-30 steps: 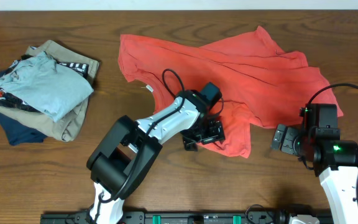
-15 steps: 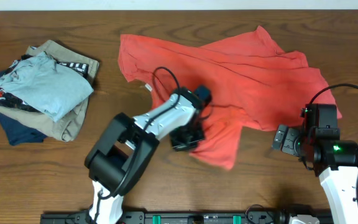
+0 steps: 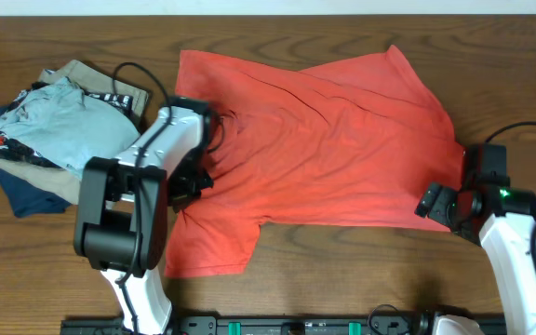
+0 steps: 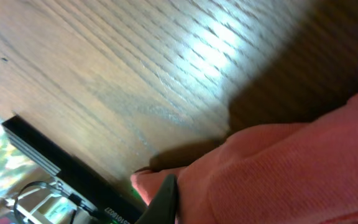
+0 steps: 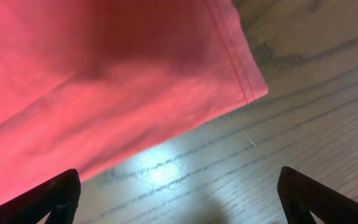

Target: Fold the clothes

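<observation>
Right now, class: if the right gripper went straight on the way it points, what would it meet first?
Probably the coral-red T-shirt, just inside its hem; depth is unclear.

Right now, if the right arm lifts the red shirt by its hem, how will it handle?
Probably floppy: the shirt lies flat with soft wrinkles, so it should sag from any grip. Likely light: the hem looks thin. Lifted at one point, the rest would probably drag across the table.
</observation>
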Robot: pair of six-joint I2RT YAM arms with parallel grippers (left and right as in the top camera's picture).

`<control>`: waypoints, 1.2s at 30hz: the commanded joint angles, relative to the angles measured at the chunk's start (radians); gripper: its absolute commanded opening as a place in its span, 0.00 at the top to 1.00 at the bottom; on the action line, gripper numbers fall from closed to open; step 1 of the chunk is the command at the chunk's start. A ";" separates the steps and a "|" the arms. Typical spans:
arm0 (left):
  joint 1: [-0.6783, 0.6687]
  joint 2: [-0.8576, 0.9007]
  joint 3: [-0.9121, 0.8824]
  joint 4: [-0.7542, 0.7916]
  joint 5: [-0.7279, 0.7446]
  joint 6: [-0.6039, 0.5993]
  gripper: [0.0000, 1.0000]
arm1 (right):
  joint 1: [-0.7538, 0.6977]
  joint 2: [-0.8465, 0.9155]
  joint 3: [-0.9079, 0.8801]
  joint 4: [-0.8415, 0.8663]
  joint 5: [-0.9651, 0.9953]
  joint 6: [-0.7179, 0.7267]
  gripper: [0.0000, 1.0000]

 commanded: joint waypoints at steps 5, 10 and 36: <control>0.006 -0.015 -0.002 0.000 0.039 0.050 0.94 | -0.085 0.128 0.013 0.021 -0.023 0.079 0.01; 0.006 -0.015 -0.002 -0.001 0.039 0.051 0.94 | -0.120 0.216 -0.006 0.047 -0.025 0.079 0.01; 0.006 -0.015 -0.002 0.001 0.042 0.072 0.94 | -0.213 0.345 -0.087 0.322 -0.024 0.070 0.74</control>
